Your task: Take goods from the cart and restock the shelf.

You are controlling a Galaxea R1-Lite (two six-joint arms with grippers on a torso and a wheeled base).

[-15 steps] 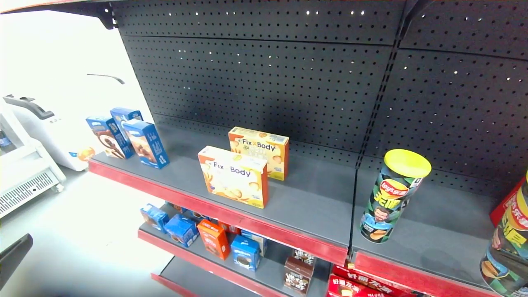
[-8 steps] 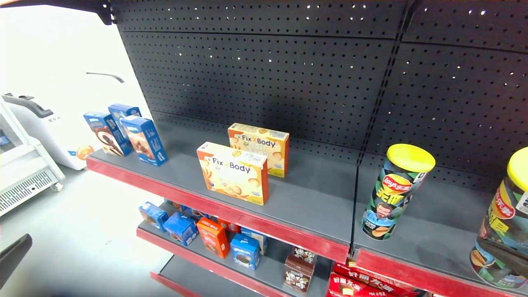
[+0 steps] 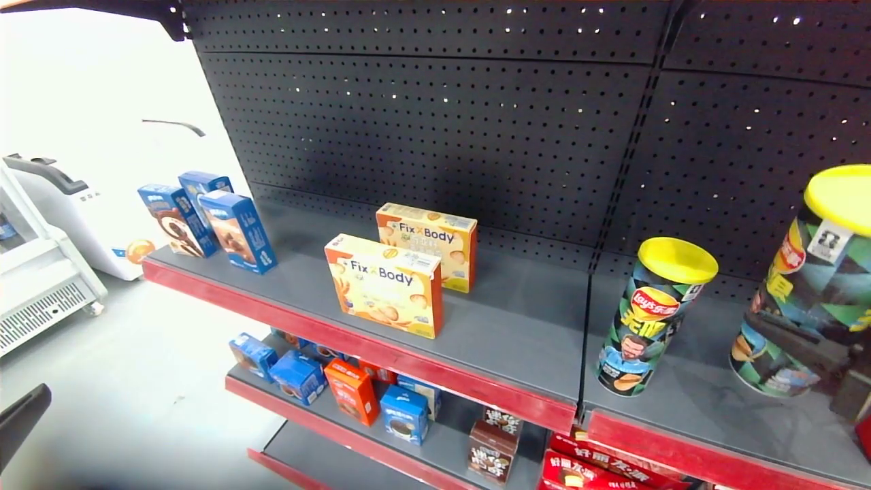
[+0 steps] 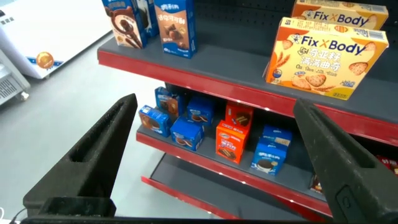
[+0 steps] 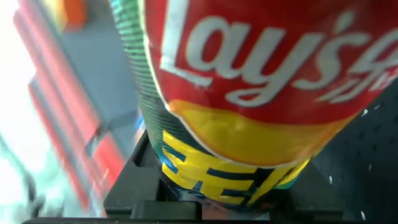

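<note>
My right gripper (image 3: pixel 803 340) is shut on a chips can (image 3: pixel 810 286) with a yellow lid. It holds the can tilted, just above the grey upper shelf (image 3: pixel 517 340) at the far right. In the right wrist view the can (image 5: pixel 249 93) stands between the black fingers (image 5: pixel 134 186). A matching chips can (image 3: pixel 650 316) stands upright on the shelf to the left of the held one, apart from it. My left gripper (image 4: pixel 216 106) hangs open with nothing in it, low in front of the shelves, and one of its fingers (image 3: pixel 24 415) shows at the lower left.
Two yellow biscuit boxes (image 3: pixel 384 286) stand mid-shelf, and blue boxes (image 3: pixel 204 218) stand at its left end. Several small boxes (image 3: pixel 340 388) fill the lower shelf. A black pegboard (image 3: pixel 442 122) backs the shelf. A white freezer (image 3: pixel 47 272) stands on the floor to the left.
The held chips can has moved left, over the shelf towards the standing can, and it now tilts more. The head camera shifted slightly early on. The left gripper stayed put.
</note>
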